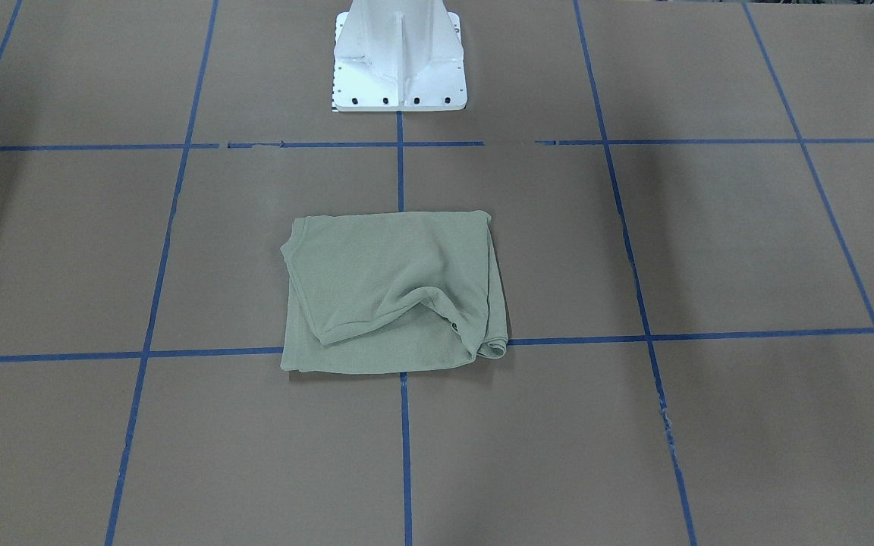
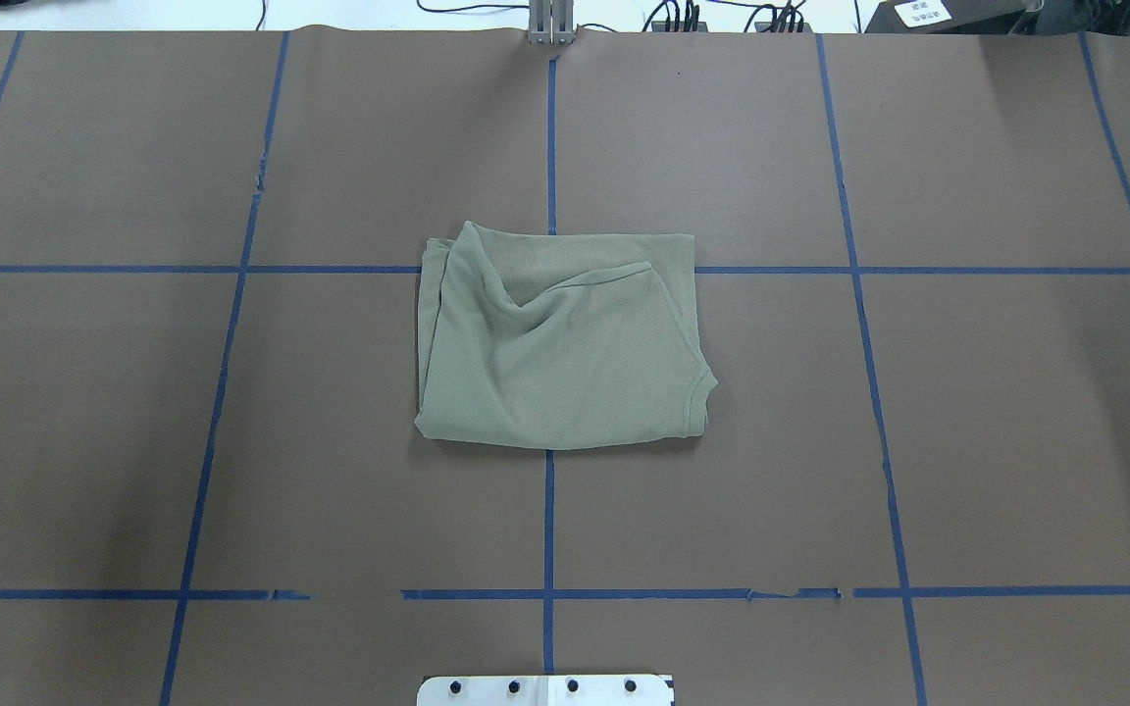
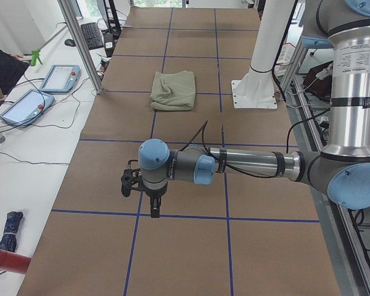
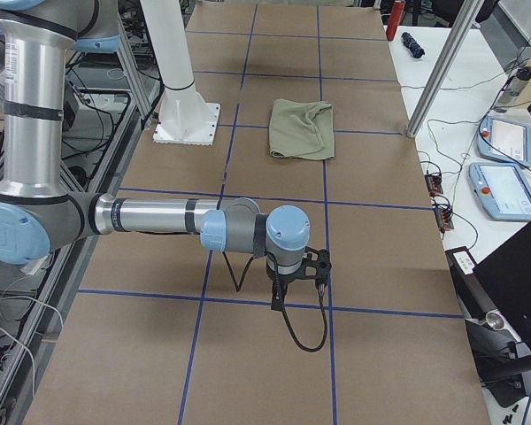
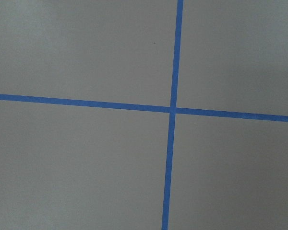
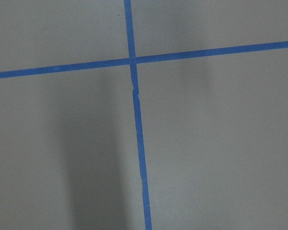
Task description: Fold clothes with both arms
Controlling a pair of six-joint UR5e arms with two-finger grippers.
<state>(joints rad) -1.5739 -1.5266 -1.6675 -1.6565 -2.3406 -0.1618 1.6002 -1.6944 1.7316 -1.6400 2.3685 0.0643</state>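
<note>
Brown-papered tabletop [image 2: 967,422], gridded with blue tape [image 2: 548,520], carries the green shirt [image 2: 565,353] at its centre, folded to a rough square. A good finish would flatten its rumpled far-left corner. Only the side views show the left tool [image 3: 153,208] and right tool [image 4: 278,297], well apart from it, carrying nothing; their opening I cannot tell.

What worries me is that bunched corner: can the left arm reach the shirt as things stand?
Probably yes. The left arm hangs over bare paper toward the table's left end, well apart from the shirt, with nothing lying on the table between them.
</note>
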